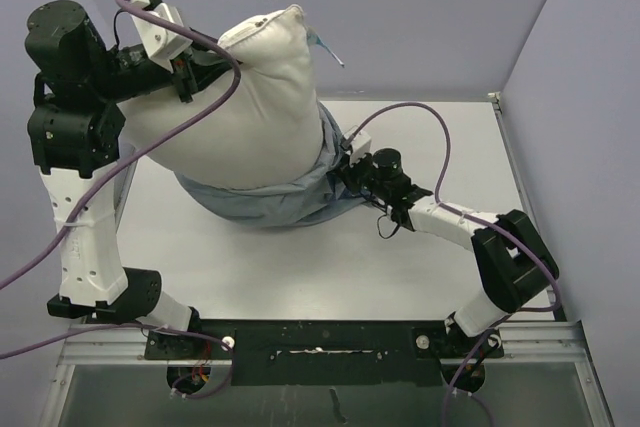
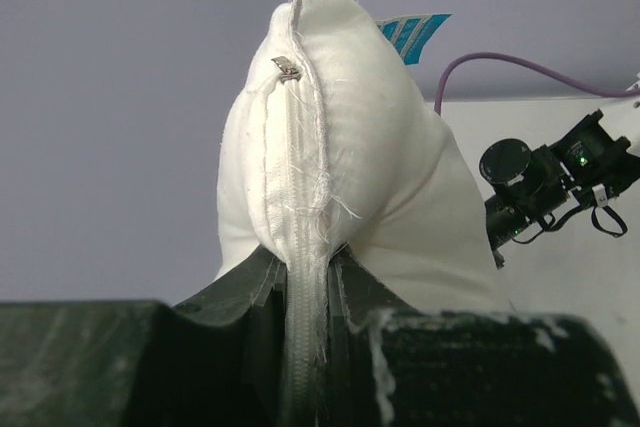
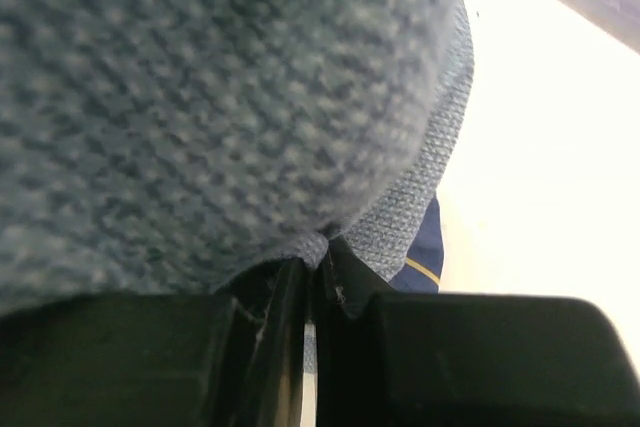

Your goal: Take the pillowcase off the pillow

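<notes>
The white pillow is lifted at the upper left, its top end bare and its tag sticking out. My left gripper is shut on the pillow's zippered seam, the jaws pinching it tight. The blue pillowcase is bunched round the pillow's lower end on the table. My right gripper is shut on the pillowcase's edge at its right side; the grey-blue weave fills the right wrist view.
The white table lies below, with purple walls behind and at the right. A purple cable arcs over the right arm. The right arm also shows in the left wrist view.
</notes>
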Motion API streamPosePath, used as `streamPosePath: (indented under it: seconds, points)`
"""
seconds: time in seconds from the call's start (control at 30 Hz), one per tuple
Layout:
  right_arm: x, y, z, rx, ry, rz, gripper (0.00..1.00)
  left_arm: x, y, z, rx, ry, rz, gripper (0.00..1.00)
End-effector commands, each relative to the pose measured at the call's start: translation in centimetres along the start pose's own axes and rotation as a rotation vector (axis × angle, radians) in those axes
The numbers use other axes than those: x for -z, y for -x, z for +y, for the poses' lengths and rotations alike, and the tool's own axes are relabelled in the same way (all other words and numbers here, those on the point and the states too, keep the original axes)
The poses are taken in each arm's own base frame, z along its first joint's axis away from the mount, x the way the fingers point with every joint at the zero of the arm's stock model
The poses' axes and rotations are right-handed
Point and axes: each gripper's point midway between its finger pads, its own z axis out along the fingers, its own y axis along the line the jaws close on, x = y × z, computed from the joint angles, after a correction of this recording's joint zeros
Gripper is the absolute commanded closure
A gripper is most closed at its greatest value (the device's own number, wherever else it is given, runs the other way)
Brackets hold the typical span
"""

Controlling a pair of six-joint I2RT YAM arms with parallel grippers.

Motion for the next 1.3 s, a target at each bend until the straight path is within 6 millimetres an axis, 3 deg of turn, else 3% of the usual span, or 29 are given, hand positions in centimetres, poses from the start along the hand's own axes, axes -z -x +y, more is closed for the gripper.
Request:
streamPosePath:
  seconds: [0.0,0.3,0.47,0.57,0.63,0.7,0.8,0.9,1.03,1.27]
  points:
    - [1.5,-0.9,-3.7,-0.114,-0.144,-0.041,1.0,4.0,11.3,-1.8,-0.337,0.072,-0.243,1.0]
    - [4.0,-9.6,-6.9,-0.235,-0.296,0.119,1.0,5.6,14.0,0.8,-0.461,0.211,-0.286,1.0]
    - [5.0,-12.6,-7.7,-0.285,-0.35,0.205,1.0,6.8,15.7,4.2,-0.508,0.384,-0.336,1.0]
    - [5.3,-13.4,-8.0,-0.335,-0.361,0.212,1.0,7.9,16.9,6.0,-0.518,0.502,-0.387,1.0]
    - [5.5,-12.8,-8.0,-0.384,-0.364,0.195,1.0,8.5,17.6,6.6,-0.533,0.555,-0.417,1.0]
    - [5.5,-11.0,-7.7,-0.41,-0.337,0.143,0.89,9.2,18.3,7.2,-0.539,0.609,-0.444,1.0]
    - [6.0,-7.9,-7.0,-0.402,-0.285,0.029,0.36,8.5,17.4,7.0,-0.514,0.568,-0.417,1.0]
    - [7.1,-5.0,-6.3,-0.326,-0.224,-0.084,0.11,7.4,15.8,6.4,-0.478,0.495,-0.382,1.0]
    - [8.1,-3.3,-4.2,-0.199,-0.114,-0.143,0.0,6.6,14.3,6.3,-0.434,0.456,-0.362,1.0]
    - [6.1,-2.8,-0.4,-0.071,0.074,-0.1,0.02,6.6,15.3,5.2,-0.42,0.408,-0.391,1.0]
